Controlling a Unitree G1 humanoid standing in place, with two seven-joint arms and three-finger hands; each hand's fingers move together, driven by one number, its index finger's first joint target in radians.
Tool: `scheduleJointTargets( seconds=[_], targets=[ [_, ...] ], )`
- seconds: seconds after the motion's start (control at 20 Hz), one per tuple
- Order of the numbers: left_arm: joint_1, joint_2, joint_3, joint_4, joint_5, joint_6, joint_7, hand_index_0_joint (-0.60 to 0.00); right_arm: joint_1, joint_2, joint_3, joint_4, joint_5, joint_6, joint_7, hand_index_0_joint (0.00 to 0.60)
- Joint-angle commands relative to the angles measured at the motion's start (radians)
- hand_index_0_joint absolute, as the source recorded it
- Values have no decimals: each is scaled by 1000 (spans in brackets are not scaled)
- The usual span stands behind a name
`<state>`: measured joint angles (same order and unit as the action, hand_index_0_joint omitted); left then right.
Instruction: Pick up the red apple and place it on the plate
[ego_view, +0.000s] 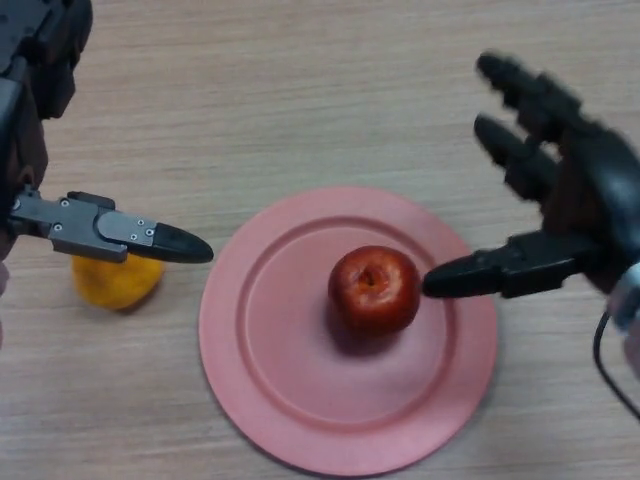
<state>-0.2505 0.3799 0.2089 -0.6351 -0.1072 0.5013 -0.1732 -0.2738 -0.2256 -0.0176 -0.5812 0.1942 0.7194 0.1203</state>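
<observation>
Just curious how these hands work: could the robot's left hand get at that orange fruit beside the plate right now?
Probably yes. The left hand hangs right over the orange fruit, partly covering it, and nothing lies between them. The pink plate and red apple sit off to one side, out of the way.

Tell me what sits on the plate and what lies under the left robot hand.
The apple sits upright near the middle of the plate, stem dimple up. Under the left robot hand lies a yellow fruit; its top is covered, so its kind is unclear.
</observation>
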Motion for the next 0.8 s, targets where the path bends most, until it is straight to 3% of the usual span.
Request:
scheduleJointTargets(
  seconds=[0.05,0.3,0.4,0.5,0.65,0.8],
  targets=[
    [-24,35,69,-56,-39,-55,22,0,-26,-58,-90,-81,65,-109,11,0],
    [25,28,75,-105,-77,-47,-10,0,44,-101,-168,-215,122,-107,-6,0],
    [38,46,79,-144,-73,3,-73,0,58,-121,-200,-287,127,-36,-33,0],
    [52,27,88,-164,-61,-4,-89,0,52,-148,-222,-290,88,-30,-28,0],
    [108,-22,104,-197,-121,9,-61,0,73,-128,-221,-288,66,-50,-56,0],
    [117,-25,92,-183,-121,-6,-33,0,88,-114,-201,-298,37,-62,-62,0]
  ],
)
